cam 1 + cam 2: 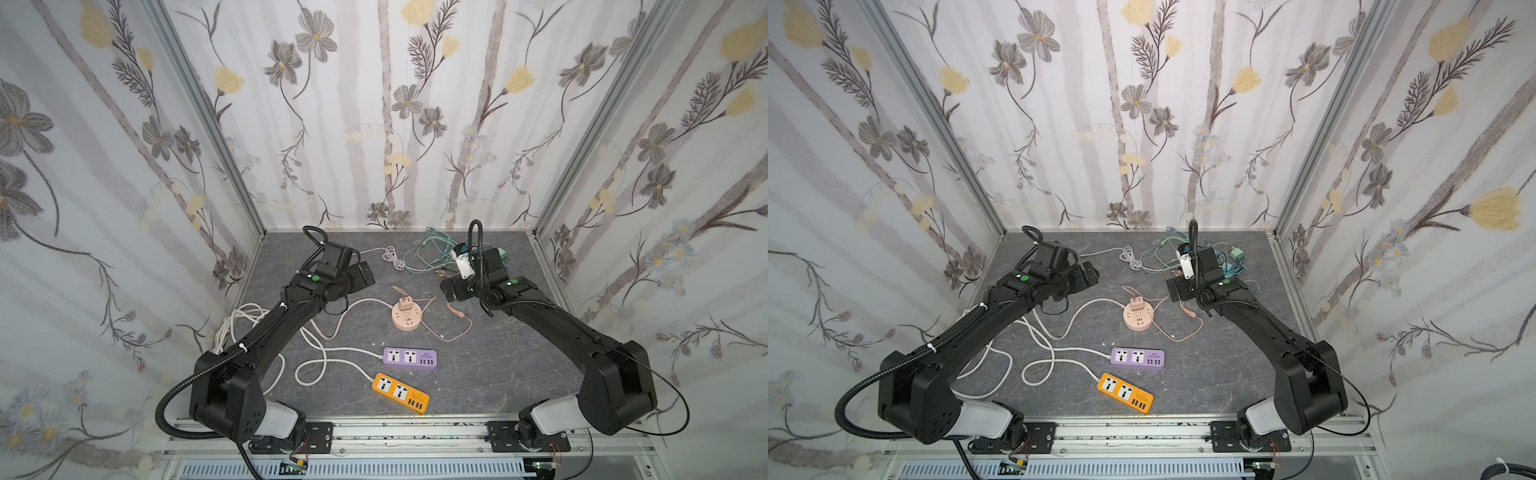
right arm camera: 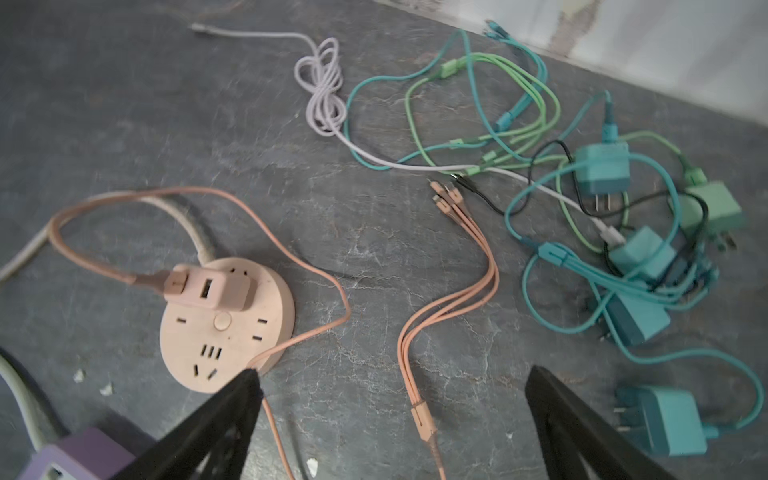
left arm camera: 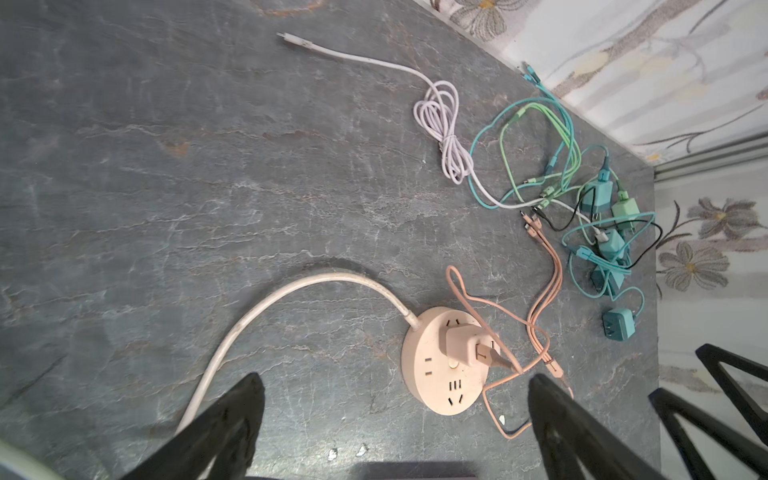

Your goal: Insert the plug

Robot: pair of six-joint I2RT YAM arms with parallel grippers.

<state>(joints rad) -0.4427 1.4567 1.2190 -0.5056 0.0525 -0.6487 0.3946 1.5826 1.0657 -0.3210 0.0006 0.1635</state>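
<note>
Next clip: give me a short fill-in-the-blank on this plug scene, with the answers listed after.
1. The pink charger sits plugged into the ___ pink socket hub.
2. The power strip lying between the hub and the orange power strip is coloured ___.
3. The left gripper and the right gripper both stand ___, holding nothing.

Missing words: round; purple; open.

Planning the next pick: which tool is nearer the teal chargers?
Right. The right tool hovers beside the chargers; the left tool is well off, past the lilac cable.
</note>
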